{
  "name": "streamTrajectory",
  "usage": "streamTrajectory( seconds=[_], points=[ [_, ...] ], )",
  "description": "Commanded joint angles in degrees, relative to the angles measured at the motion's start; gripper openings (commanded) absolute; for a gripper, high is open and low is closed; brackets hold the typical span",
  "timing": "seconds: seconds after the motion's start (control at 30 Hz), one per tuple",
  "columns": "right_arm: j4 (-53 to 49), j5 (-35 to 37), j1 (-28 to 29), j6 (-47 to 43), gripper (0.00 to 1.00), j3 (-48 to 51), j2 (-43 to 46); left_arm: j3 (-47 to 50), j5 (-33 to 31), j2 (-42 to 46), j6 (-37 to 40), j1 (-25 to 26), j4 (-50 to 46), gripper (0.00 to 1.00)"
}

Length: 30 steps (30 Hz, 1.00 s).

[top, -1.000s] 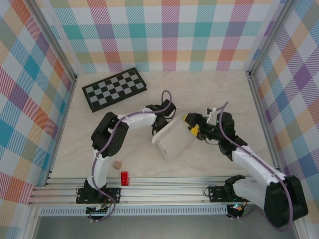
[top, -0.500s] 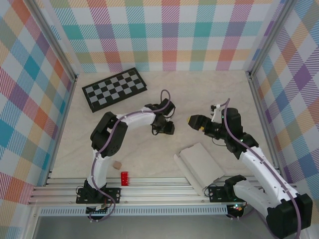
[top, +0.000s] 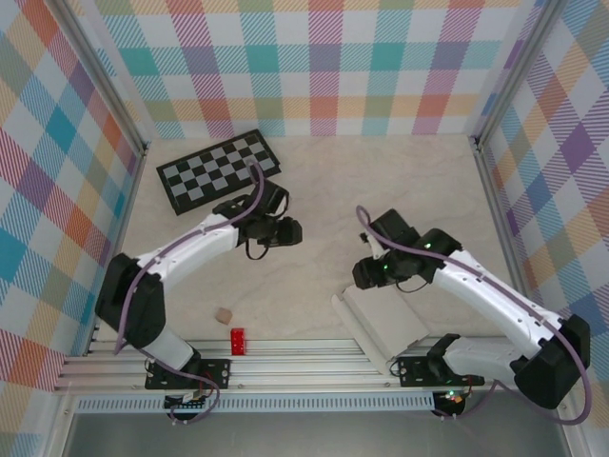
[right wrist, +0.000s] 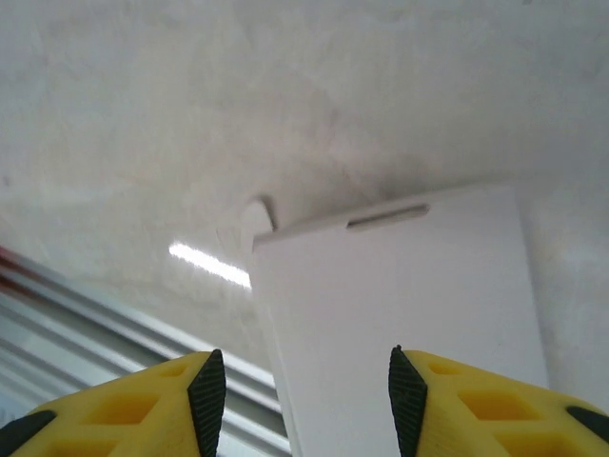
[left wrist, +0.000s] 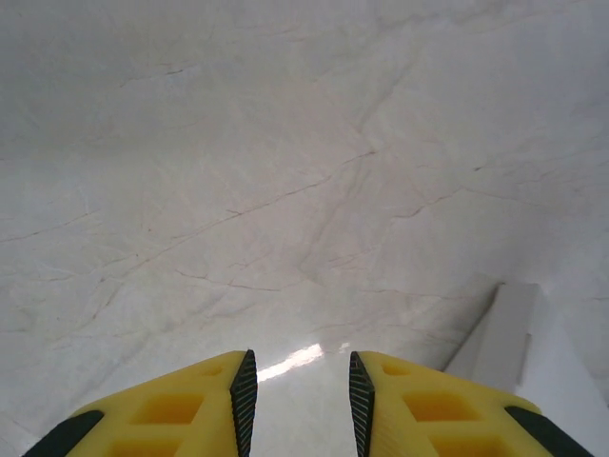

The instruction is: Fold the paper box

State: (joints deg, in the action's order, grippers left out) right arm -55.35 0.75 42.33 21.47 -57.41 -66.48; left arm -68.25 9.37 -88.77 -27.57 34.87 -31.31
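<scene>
The right pincer stands open, its 2 yellow fingers with black pads set well apart and nothing clamped between them. The paper box, a flat white piece of thin cardboard with raised folded edges, lies on the pale marbled table just on the near side of this pincer, towards the arm bases. One corner of it reaches the aluminium rail at the table's near edge. In the right wrist view the white sheet spreads out ahead of and below the fingers, more before the right-hand finger than the left-hand one. A narrow slot is cut close to its far edge, and a small tab sticks out at its far left corner. The fingertips do not touch the cardboard.

The left pincer is partly open: in its wrist view a narrow gap separates its 2 yellow fingers, with bare table seen through it. It holds nothing. The box lies well apart from it, off to its right and nearer the bases, and 1 white edge shows at the lower right of the left wrist view.

A black-and-grey checkerboard lies beyond the left pincer, to its left. A small red block and a small tan cube sit near the rail, well to the near side of it.
</scene>
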Motion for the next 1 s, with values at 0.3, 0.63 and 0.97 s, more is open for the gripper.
streamTrajectory(
  seconds=[0.3, 0.63, 0.97],
  points=[
    [8.61, 0.08, 7.36, 15.47, 0.45, 15.06, -6.03, 8.70, -1.24, 5.68, -2.75, 0.20, 1.90, 0.34],
    [17.40, 5.41, 7.75, 18.71, 0.47, 12.78, -14.90, 10.88, -0.85, 5.99, -4.71, 0.20, 4.19, 0.35],
    [20.96, 5.56, 4.96, 16.02, 0.54, -1.08, -22.61, 20.08, 3.78, 11.90, -14.10, 0.37, 10.79, 0.39]
  ],
)
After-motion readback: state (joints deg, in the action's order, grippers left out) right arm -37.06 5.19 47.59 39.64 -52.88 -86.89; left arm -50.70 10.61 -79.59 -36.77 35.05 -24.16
